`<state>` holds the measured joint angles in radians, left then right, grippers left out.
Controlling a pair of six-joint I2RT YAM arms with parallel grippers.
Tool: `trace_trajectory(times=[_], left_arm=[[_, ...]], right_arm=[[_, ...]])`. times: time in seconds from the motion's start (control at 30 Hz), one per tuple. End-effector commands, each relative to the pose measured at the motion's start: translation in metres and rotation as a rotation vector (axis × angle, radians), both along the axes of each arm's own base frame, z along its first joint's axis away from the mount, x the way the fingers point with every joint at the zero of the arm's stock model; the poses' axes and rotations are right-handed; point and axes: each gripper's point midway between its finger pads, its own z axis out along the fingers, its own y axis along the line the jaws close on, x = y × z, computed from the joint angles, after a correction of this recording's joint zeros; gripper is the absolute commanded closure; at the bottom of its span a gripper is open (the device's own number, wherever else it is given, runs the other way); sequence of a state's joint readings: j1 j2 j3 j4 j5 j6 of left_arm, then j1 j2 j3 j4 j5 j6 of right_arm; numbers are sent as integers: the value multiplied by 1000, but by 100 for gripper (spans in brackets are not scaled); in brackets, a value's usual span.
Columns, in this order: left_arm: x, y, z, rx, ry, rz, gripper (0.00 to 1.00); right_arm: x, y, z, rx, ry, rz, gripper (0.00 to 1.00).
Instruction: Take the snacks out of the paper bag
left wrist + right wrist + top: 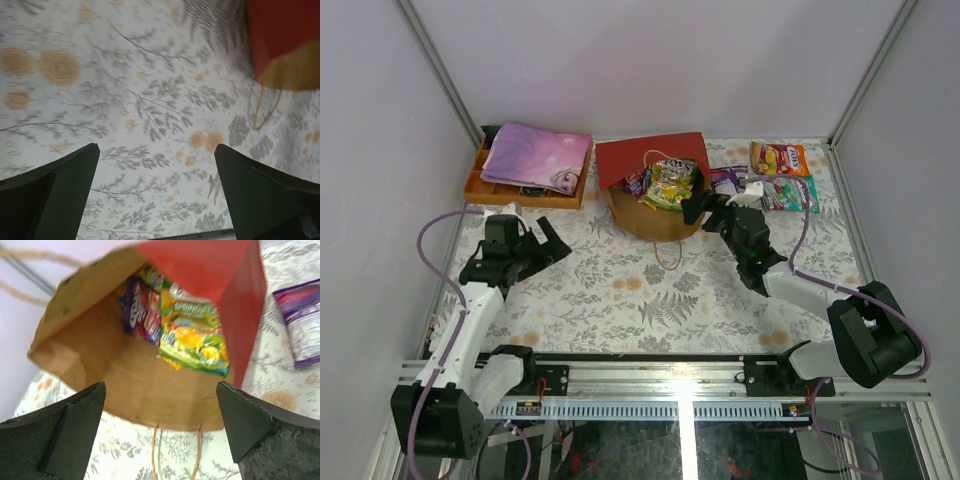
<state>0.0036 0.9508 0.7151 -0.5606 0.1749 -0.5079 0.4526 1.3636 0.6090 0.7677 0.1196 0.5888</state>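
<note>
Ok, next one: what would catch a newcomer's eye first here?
The red paper bag lies on its side at the far middle of the floral tablecloth, its brown mouth toward the arms and bright packets inside, a green-yellow packet foremost. The right arm reaches to that mouth, jaws open. An orange packet and two others lie flat just right of the bag.

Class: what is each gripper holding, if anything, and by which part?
Nothing is held. The left gripper is open above the tablecloth; the right gripper is open, facing the mouth of the paper bag.
</note>
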Motion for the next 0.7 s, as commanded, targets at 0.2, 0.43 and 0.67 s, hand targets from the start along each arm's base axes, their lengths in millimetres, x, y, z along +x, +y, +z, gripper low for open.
trace_trajectory(times=[0.2,0.43,0.67], left_arm=[[-14,-69,15,25,-99,-280,0],[-8,-49,18,91,-94,-194,0],[6,-14,21,43,-101,-72,0]], right_arm=[[-23,66,3,-213,-113,112,1],[-14,97,-13,-251,-45,195,1],[-11,116,-24,-304,-13,244,1]])
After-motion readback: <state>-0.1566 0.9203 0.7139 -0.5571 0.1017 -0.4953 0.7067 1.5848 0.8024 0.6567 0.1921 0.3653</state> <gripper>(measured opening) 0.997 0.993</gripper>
